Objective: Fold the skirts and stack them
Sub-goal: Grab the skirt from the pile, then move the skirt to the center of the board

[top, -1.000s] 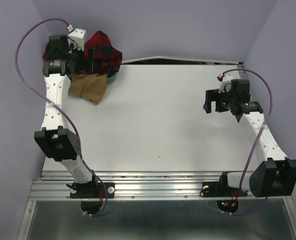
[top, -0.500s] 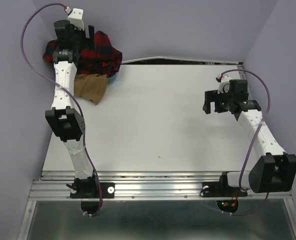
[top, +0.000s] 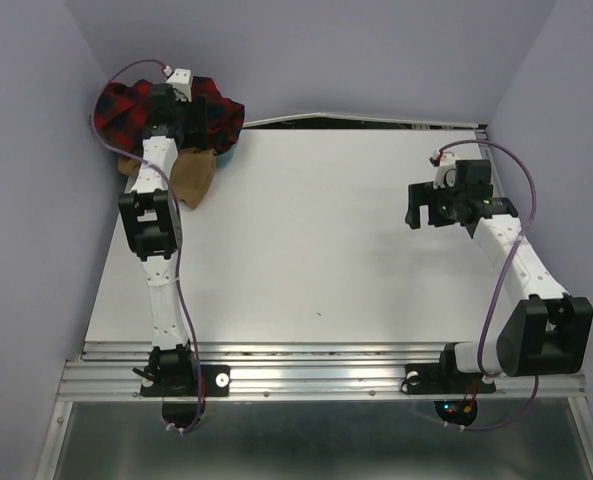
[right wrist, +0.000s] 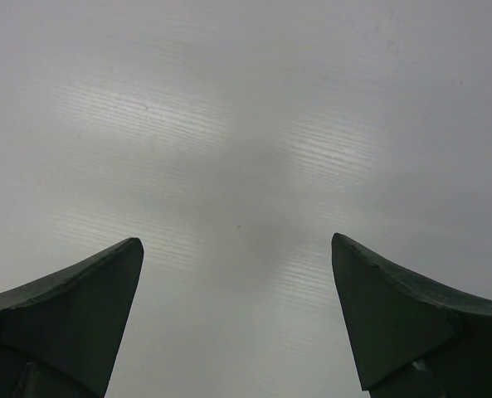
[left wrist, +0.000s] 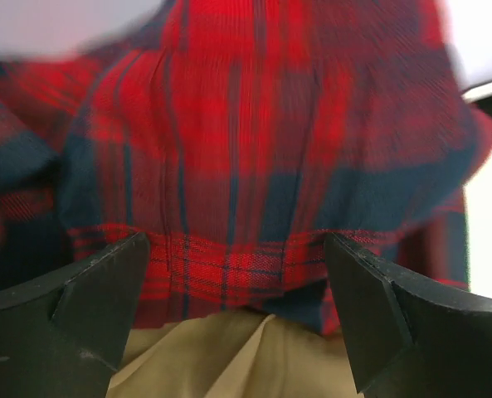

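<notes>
Far left corner of the worktop [top: 316,250]: the red plaid skirt [top: 126,100] lies bunched, with the tan skirt [top: 198,175] partly under its near edge. The left gripper [top: 198,122] hangs over the heap, jaws spread wide with the plaid hem between them; contact cannot be told. Near the right edge, the right gripper [top: 422,213] is held above bare worktop, jaws likewise apart, holding nothing

Two skirts sit at the far left corner of the bench [top: 326,250]: one red plaid skirt [top: 226,108] and one tan skirt [top: 198,172]. One teal tub [top: 232,152] peeks out beside them. There are two arms, each with one hand: the left hand [top: 196,125] and the right hand [top: 423,207].
</notes>
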Motion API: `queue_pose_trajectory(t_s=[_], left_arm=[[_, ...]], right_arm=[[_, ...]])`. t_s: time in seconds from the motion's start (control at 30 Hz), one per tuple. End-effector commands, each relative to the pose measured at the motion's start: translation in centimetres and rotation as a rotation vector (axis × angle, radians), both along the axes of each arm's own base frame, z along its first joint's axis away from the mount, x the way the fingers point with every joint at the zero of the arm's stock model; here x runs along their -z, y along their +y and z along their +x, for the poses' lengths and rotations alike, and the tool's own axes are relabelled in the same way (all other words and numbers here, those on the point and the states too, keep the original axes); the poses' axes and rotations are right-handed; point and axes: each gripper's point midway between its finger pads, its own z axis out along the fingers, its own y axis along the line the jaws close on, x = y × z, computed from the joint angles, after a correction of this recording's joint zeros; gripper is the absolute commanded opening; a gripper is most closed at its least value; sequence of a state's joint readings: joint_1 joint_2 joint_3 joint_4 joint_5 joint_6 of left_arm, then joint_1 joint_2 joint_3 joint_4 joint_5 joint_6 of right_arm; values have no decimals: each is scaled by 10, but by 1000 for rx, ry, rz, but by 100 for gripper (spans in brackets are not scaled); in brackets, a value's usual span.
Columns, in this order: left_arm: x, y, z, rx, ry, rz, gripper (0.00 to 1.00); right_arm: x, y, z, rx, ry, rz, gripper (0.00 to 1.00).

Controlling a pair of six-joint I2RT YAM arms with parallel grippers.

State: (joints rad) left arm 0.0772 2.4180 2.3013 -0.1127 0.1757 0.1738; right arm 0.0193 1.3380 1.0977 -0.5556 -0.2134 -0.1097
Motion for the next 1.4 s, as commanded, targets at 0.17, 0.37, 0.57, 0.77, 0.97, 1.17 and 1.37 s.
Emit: queue_pose_trajectory(t_s=[0.17, 0.37, 0.57, 0.77, 0.97, 1.17, 1.37], left_arm=[[-65, 13, 21, -50, -223, 42, 51], [-180, -11, -1, 50, -452, -9, 0], [-318, -43, -62, 178, -718, -27, 0], [-431, -93, -158, 318, -941, -8, 0], [-466, -157, -234, 462, -1013, 10, 0], [-380, -236, -269, 660, -839, 56, 0], [-223, -290, -299, 899, -509, 5, 0]], right_arm=[[-16, -12, 12, 35, -33, -19, 100], [-25, -11, 13, 33, -52, -10, 100], [-38, -10, 15, 34, -82, 15, 100], [-48, -6, 12, 25, -109, 35, 100], [-64, -9, 12, 50, -146, 51, 100], [-90, -24, 18, 91, -203, 62, 100], [-95, -47, 16, 146, -214, 25, 100]])
